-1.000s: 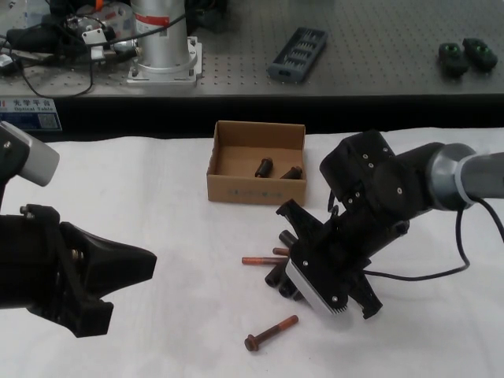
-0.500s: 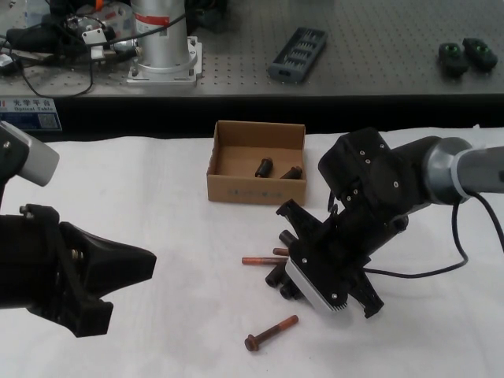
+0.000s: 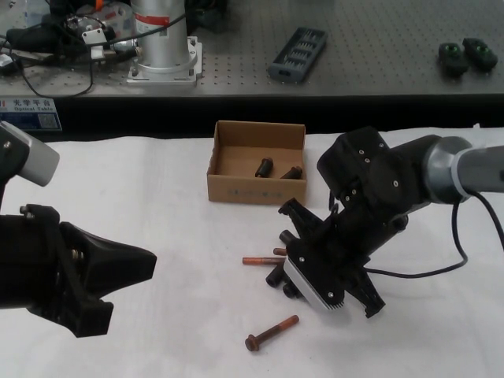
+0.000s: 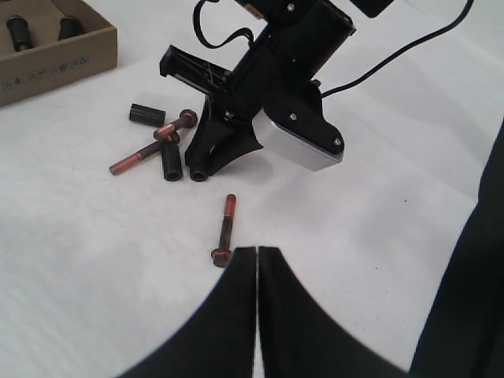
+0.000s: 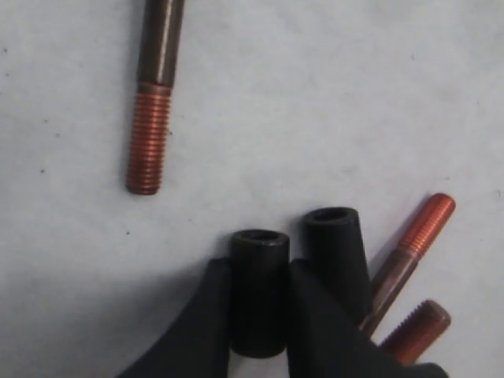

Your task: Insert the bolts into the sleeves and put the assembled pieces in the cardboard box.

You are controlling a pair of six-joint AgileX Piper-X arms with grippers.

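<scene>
Left pincer (image 4: 257,252) is nearest, high over the counter (image 3: 157,197), which is covered in white, slightly fuzzy cloth. Its matte black fingers are pressed together with nothing between them.

Just past its tips we see a lone bolt (image 4: 224,228) lying flat. It has a flanged head, a dark smooth shank and a coppery thread, and the thread end points at the right arm.

Next is the right pincer (image 5: 258,315), tipped down onto the cloth and pinching a black sleeve (image 5: 258,295) by its sides. The sleeve is a short, dull, smooth tube whose open bore faces away from the pincer. A second sleeve (image 5: 337,248) of the same kind lies just beside it, against the outside of one finger (image 5: 319,323).

Beyond that, two bolts (image 4: 146,156) lie close together, one long and one showing its head. A third sleeve (image 4: 147,115) lies on its own, near them. The right arm's black housing and silver block (image 3: 315,287) hide part of this cluster in the high view.

Farther on is the cardboard box (image 3: 252,191), plain brown and open-topped. Two assembled pieces (image 3: 264,167) lie inside on its floor, dark and apart from each other.

Past the cloth edge there is a dark perforated plate (image 3: 378,39). It carries a metal post base (image 3: 161,59), a ridged blue-grey holder (image 3: 297,51) and two black-green parts (image 3: 468,53).
</scene>
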